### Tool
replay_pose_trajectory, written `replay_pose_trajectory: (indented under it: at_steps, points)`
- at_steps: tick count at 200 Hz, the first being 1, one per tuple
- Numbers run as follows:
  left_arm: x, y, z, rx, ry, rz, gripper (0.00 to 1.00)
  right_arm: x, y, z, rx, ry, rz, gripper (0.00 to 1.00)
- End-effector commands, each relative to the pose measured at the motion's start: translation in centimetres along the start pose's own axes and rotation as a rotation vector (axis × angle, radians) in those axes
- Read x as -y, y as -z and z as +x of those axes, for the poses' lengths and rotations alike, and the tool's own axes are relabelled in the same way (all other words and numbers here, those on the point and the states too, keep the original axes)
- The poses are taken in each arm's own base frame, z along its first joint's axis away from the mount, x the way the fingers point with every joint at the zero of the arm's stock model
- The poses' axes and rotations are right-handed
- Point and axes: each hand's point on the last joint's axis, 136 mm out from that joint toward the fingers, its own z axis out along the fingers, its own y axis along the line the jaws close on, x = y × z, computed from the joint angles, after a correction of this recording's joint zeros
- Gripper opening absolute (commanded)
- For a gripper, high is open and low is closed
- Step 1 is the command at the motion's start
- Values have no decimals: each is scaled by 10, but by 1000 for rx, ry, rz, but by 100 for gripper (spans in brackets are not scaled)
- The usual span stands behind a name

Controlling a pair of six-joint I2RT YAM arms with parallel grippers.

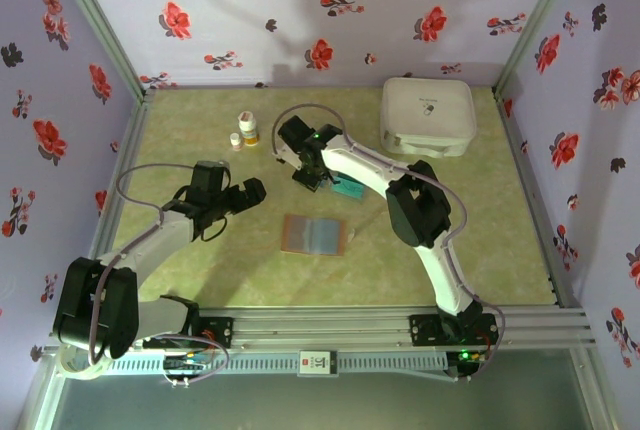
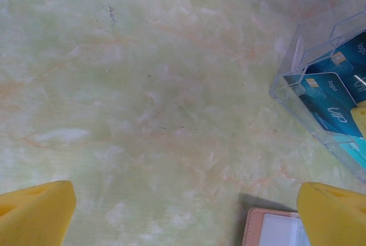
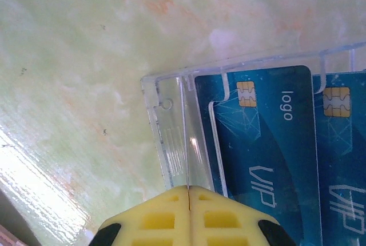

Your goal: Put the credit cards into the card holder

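Several teal-blue credit cards (image 3: pixel 269 143) stand in a clear plastic box (image 3: pixel 166 126) near the table's middle (image 1: pixel 350 190). My right gripper (image 3: pixel 188 189) is over the box's left end with its yellow pads pressed together. A thin line runs out from their seam; I cannot tell whether it is a card's edge or the box's clear wall. The brown card holder (image 1: pixel 313 235) lies open in front of the box, its corner (image 2: pixel 274 229) showing by my left gripper (image 2: pixel 183 217). That gripper (image 1: pixel 245 193) hovers open over bare table, left of the cards (image 2: pixel 329 100).
A large white rounded case (image 1: pixel 428 115) sits at the back right. Two small white bottles (image 1: pixel 247 130) stand at the back, left of the right arm's wrist. Flowered walls close in the table on three sides.
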Motion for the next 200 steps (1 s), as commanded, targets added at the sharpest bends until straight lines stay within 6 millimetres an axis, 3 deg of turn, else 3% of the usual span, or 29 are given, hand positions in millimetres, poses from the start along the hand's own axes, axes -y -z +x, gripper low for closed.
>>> replay_pose_trajectory:
  at_steps: [1,38,76,124,171,200]
  points:
    - [1,2,-1,-7,13,10,100,-2,38,-22,82,57,21,0]
    - [4,3,0,-18,-10,17,100,-4,75,-35,165,31,26,0]
    - [3,6,2,-26,-21,20,100,-5,100,-32,243,-67,19,0]
    - [11,7,13,-55,-64,34,100,-15,118,-5,349,-311,-43,0]
    - [21,3,31,-93,-157,9,100,-45,133,25,506,-620,-239,0]
    - [25,1,40,-93,-239,-47,100,-52,137,46,589,-795,-334,0]
